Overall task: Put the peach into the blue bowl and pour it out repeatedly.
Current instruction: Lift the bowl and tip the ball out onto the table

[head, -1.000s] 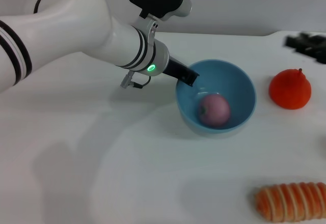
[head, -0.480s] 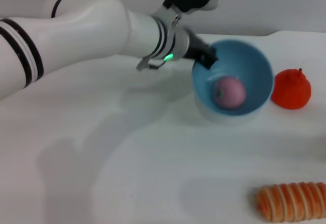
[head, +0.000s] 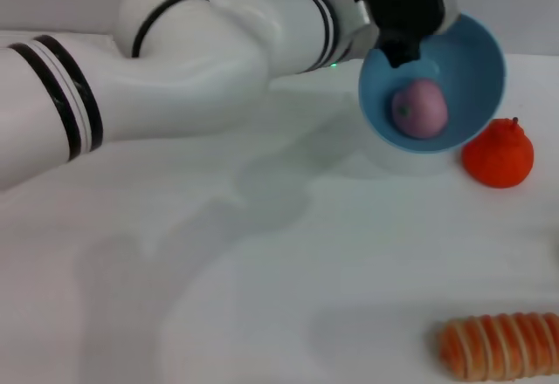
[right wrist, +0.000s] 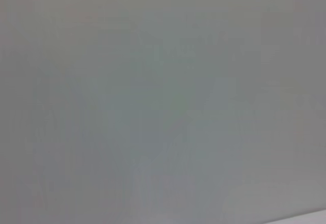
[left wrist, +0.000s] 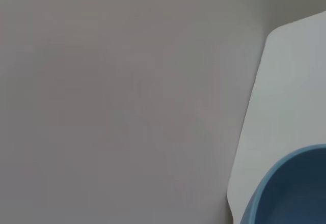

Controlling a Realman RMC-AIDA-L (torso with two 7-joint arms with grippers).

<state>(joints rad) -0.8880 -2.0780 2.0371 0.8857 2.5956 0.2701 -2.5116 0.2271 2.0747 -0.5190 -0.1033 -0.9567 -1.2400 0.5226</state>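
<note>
The light-blue bowl (head: 463,78) hangs above the table at the back right of the head view, tipped so its opening faces me. Inside it, low against the wall, lies the pink-mauve peach (head: 419,109). My left gripper (head: 400,52) is shut on the bowl's rim at its upper left. The left wrist view shows only a curve of the blue bowl (left wrist: 290,188) beside the white table's edge. My right gripper is out of view; its wrist view shows only a blank grey surface.
An orange-red stemmed fruit (head: 498,153) sits on the white table (head: 262,297) just right of and below the bowl. A striped orange bread-like item (head: 498,346) lies at the front right. The left arm (head: 175,52) spans the back left.
My left gripper has lifted the bowl off the table, carried it up and to the right, and tilted it further; the peach has stayed inside.
</note>
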